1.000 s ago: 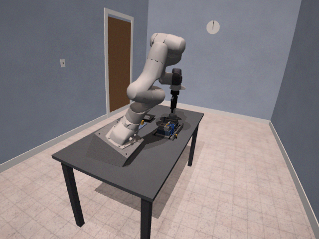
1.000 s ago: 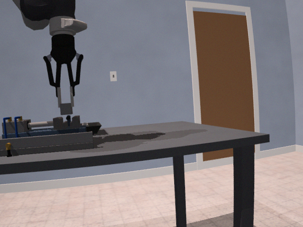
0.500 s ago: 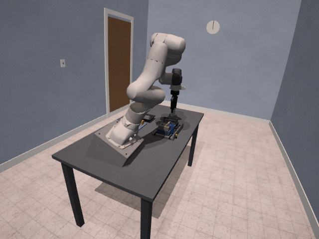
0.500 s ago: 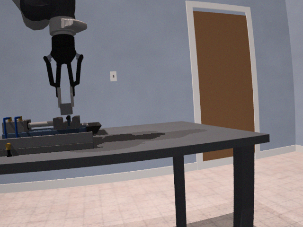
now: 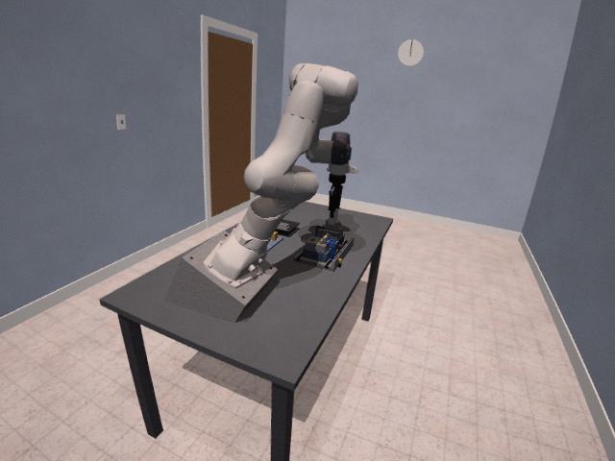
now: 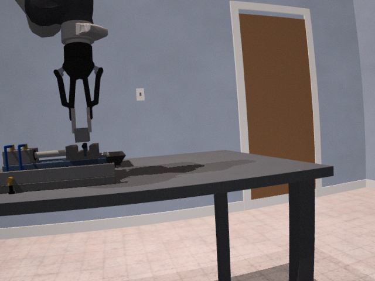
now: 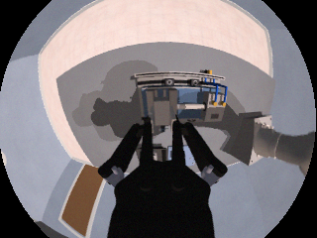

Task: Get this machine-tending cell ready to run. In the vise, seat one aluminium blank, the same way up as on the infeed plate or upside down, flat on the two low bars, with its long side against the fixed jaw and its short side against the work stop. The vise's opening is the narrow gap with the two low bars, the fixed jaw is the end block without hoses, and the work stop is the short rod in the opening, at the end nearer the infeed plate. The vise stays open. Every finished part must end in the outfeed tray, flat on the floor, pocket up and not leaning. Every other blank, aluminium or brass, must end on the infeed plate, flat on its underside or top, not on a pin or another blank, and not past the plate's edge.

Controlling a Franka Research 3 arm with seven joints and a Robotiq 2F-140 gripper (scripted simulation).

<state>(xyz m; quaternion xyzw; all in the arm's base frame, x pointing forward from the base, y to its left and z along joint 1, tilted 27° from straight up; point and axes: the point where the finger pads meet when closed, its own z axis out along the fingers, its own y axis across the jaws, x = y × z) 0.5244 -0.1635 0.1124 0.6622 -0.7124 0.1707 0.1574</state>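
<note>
My gripper [image 6: 81, 130] points straight down and is shut on a grey aluminium blank [image 6: 82, 134], seen end on between the fingertips. The blank hangs just above the vise [image 6: 60, 159], over the gap between its two jaw blocks, where the short dark work stop [image 6: 84, 147] stands. In the top view the gripper [image 5: 332, 214] is over the vise [image 5: 325, 245] at the table's far side. In the wrist view the fingers frame the blank [image 7: 160, 111] above the vise [image 7: 181, 102]. The low bars are hidden.
The vise's end with blue hoses [image 6: 13, 152] is at the left. A long grey rail [image 6: 57, 175] runs in front of the vise, with a yellow-topped post [image 6: 10, 184] by it. A dark plate [image 5: 286, 228] lies behind the arm's base [image 5: 233, 270].
</note>
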